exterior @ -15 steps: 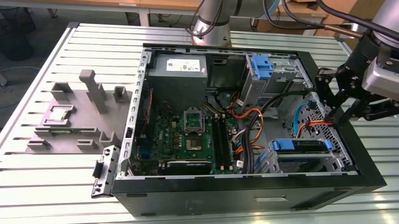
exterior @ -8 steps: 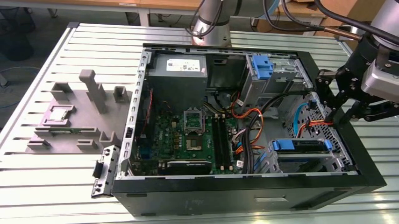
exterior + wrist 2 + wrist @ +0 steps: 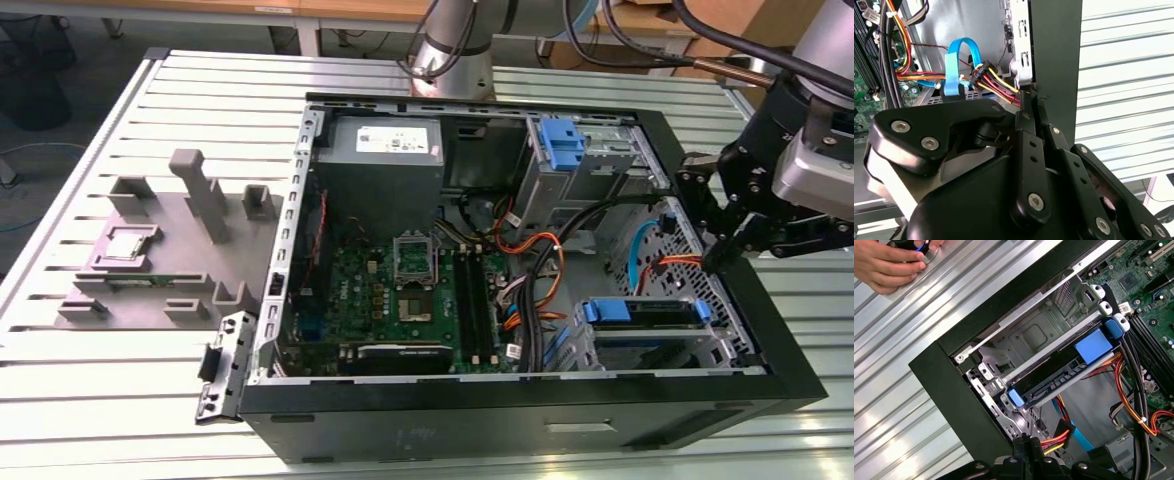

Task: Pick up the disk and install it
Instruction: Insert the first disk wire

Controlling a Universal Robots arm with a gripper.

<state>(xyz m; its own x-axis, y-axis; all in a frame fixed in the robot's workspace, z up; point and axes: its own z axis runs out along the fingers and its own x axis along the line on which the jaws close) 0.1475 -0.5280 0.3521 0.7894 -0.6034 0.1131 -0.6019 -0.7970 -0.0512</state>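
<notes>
So here's where I'm at: the gripper [image 3: 722, 252] hangs over the edge of the open PC case [image 3: 534, 400] on the exterior view's right, tips just inside the side wall, and the jaws are nearly closed with power wires between them. In the second wrist view the fingers [image 3: 1030, 145] look slightly apart, gripping the end of a bundle of red, yellow and black power wires [image 3: 996, 82] near a looped blue SATA cable [image 3: 956, 62].

The disk [image 3: 641, 312] sits in the drive cage near the front corner of the case, blue carrier around it. In the first wrist view I can see it [image 3: 1064, 371] lying in the bay with the blue tabs at both ends, apart from the gripper.

Motherboard [image 3: 400, 290] fills the middle of the case. A grey fixture block [image 3: 174, 250] rests on the slatted metal desk [image 3: 134, 400] on the exterior view's left. A person's hand [image 3: 891, 265] rests on the desk beside the case in the first wrist view.
</notes>
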